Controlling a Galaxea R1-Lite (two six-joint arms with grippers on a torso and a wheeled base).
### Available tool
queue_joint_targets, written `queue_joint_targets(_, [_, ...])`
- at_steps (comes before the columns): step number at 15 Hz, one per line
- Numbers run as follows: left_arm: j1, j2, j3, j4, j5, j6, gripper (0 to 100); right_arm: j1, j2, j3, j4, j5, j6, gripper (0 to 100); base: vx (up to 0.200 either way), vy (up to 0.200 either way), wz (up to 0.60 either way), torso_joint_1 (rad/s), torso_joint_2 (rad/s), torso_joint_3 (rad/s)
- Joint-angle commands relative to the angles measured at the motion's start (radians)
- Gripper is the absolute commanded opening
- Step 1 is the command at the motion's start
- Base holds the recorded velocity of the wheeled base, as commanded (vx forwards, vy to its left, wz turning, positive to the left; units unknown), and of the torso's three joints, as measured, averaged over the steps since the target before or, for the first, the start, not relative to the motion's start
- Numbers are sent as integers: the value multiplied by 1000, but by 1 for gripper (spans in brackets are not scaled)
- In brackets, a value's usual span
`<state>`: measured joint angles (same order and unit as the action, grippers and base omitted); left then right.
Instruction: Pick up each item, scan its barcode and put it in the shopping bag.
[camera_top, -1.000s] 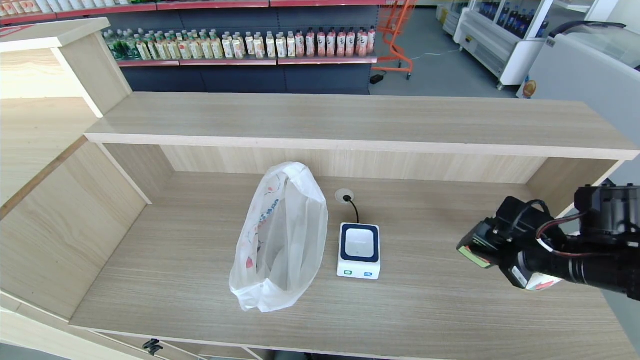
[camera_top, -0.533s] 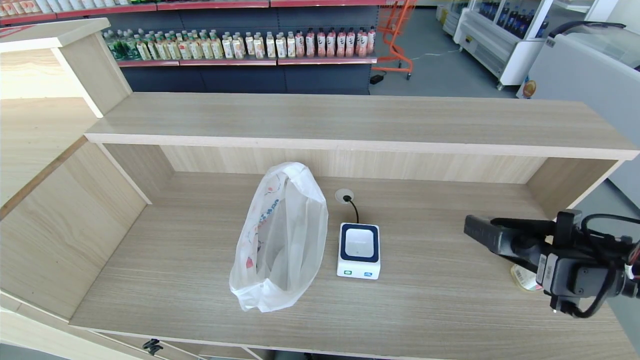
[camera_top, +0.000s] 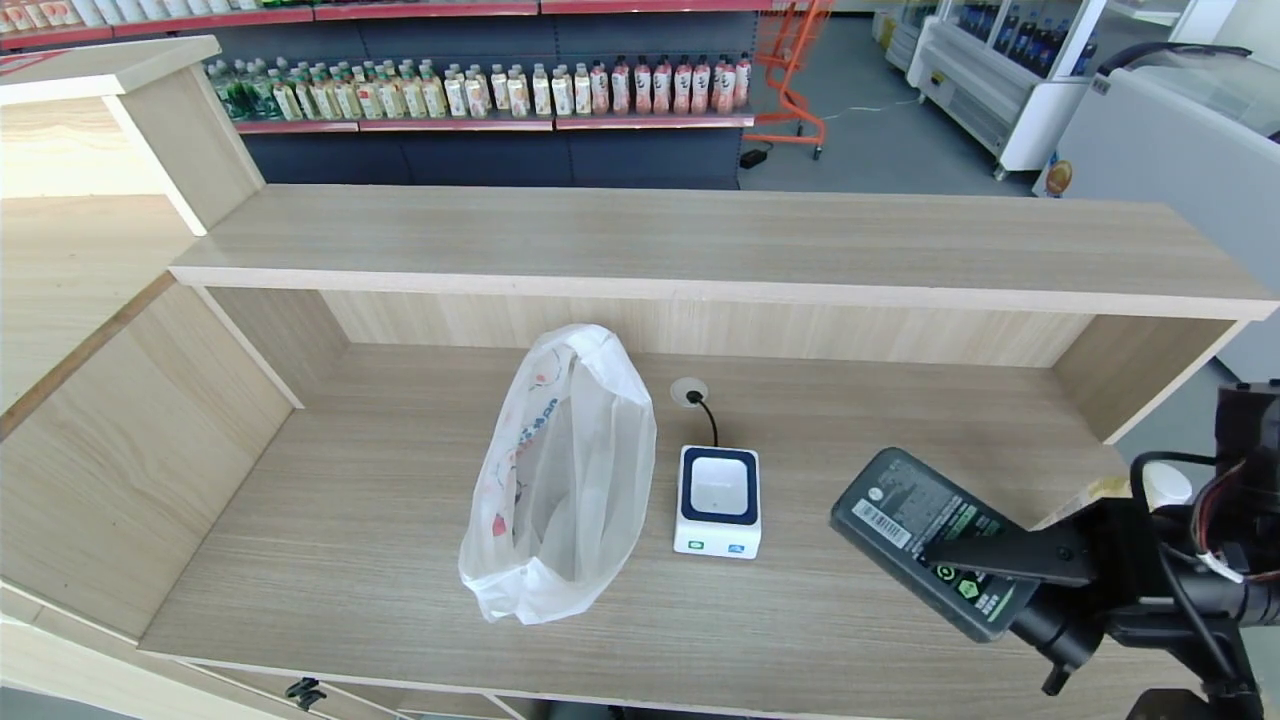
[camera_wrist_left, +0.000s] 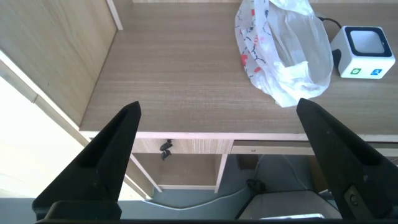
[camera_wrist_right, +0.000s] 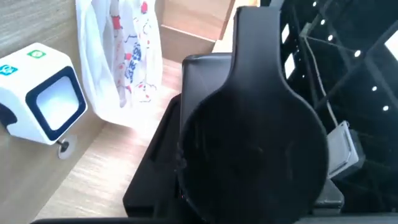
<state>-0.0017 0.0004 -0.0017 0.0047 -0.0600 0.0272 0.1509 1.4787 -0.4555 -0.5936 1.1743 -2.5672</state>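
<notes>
On the counter (camera_top: 340, 570), the scanner (camera_top: 717, 500) stands between shopping bag (camera_top: 560, 480) and black item (camera_top: 915, 530).

The head view looks forward and down from above the near edge of the counter (camera_top: 850, 610), taking in the whole worktop and the shop shelves (camera_top: 480, 90) behind. The left wrist view looks down from outside the counter's near edge, between the spread fingers of the left gripper (camera_wrist_left: 219, 106), far from the work. The right wrist view sits low and close over the worktop, partly blocked by the black box (camera_top: 900, 515) clamped in the right gripper (camera_top: 985, 575). All three views share the shopping bag (camera_top: 560, 480) and the scanner (camera_top: 717, 500).
</notes>
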Motion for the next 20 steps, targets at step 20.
queue_joint_targets(20, [0,0,2,0,0,0,100,237,46,9,15,-1,-257,0,0,0,0,0,0,0])
